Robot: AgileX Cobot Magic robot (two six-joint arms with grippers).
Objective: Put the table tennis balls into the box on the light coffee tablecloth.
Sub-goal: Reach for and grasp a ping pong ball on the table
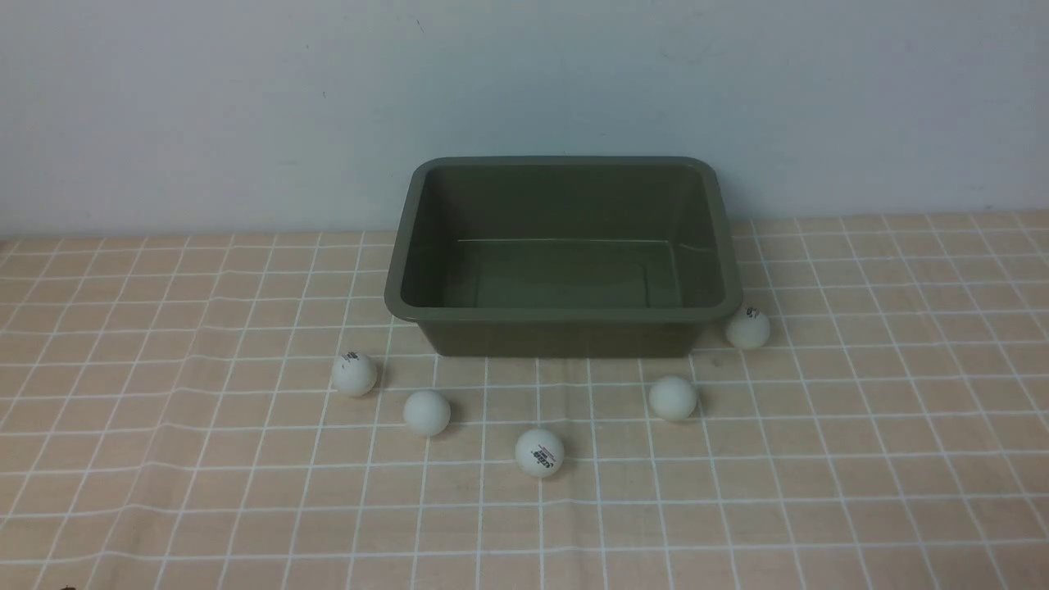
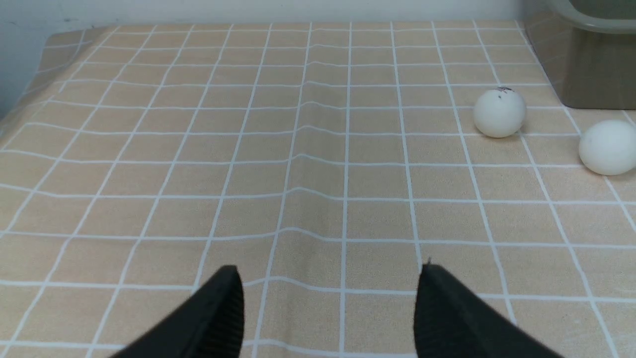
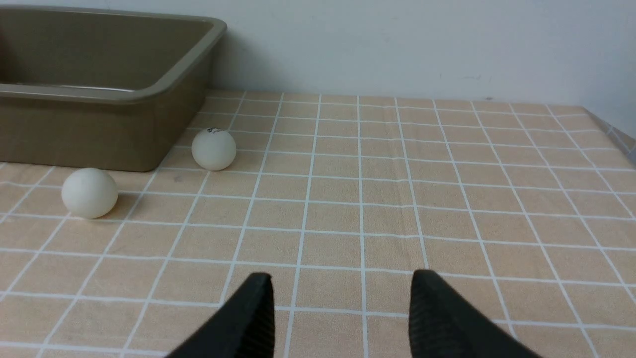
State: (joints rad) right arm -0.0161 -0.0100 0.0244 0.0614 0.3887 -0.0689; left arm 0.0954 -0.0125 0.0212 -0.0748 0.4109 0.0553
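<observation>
The dark olive-green box (image 1: pixel 564 311) stands open and empty at the back middle of the light coffee tablecloth (image 1: pixel 860 426). Several white table tennis balls lie in front of it: one at the left (image 1: pixel 355 374), one beside it (image 1: pixel 426 412), one with a logo nearest me (image 1: pixel 539 452), one right of middle (image 1: pixel 673 398), one by the box's right front corner (image 1: pixel 747 328). Neither arm shows in the front view. My left gripper (image 2: pixel 329 278) is open and empty above bare cloth, two balls (image 2: pixel 499 113) (image 2: pixel 608 147) ahead. My right gripper (image 3: pixel 342 283) is open and empty, two balls (image 3: pixel 213 149) (image 3: pixel 89 193) ahead.
A plain pale wall (image 1: pixel 246 106) rises right behind the box. The cloth has slight wrinkles at the left (image 2: pixel 303 169). The table's edge shows at the far left in the left wrist view (image 2: pixel 20 94) and at the far right in the right wrist view (image 3: pixel 616 134).
</observation>
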